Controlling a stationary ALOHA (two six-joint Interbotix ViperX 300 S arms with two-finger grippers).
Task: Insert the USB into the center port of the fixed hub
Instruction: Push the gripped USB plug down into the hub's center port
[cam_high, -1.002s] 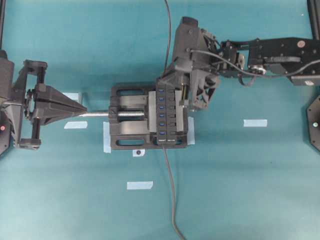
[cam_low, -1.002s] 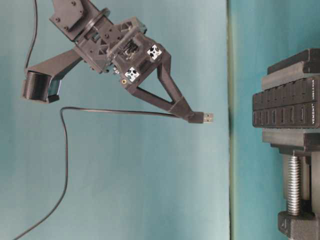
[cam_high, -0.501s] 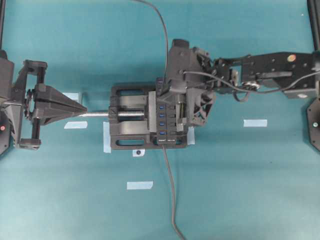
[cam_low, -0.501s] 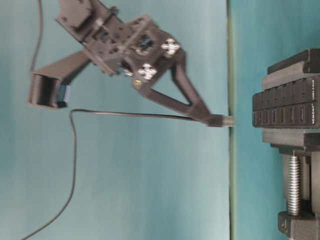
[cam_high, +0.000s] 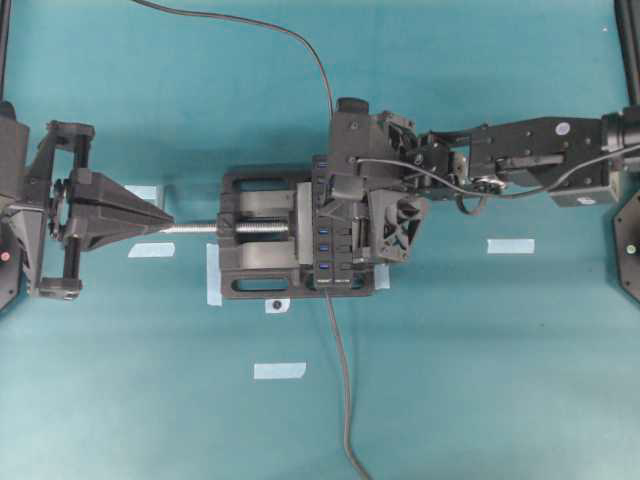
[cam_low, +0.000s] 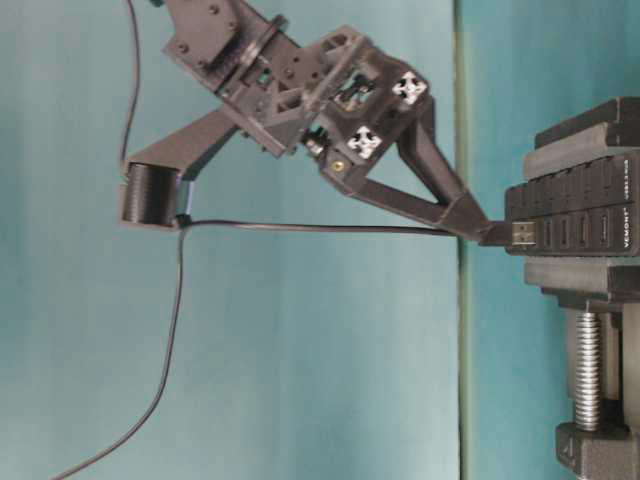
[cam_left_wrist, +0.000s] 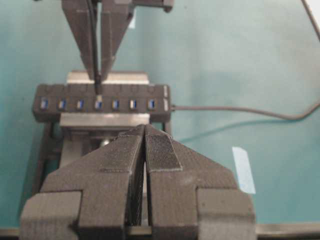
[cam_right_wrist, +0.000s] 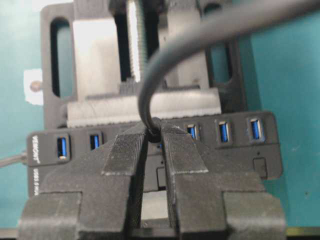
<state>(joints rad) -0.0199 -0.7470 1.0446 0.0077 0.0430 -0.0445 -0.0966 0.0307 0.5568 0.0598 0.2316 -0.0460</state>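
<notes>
My right gripper (cam_low: 500, 232) has carried the USB (cam_low: 522, 233) from open air to the face of the fixed hub (cam_low: 575, 215), plug pinched at its fingertips, arm slanting down to the hub; the center port is hidden; left gripper (cam_left_wrist: 145, 145) clenched, unmoved.

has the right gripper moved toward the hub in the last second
Yes. In the table-level view the right gripper, shut on the USB, has travelled rightward until the plug overlaps the fixed hub.
</notes>
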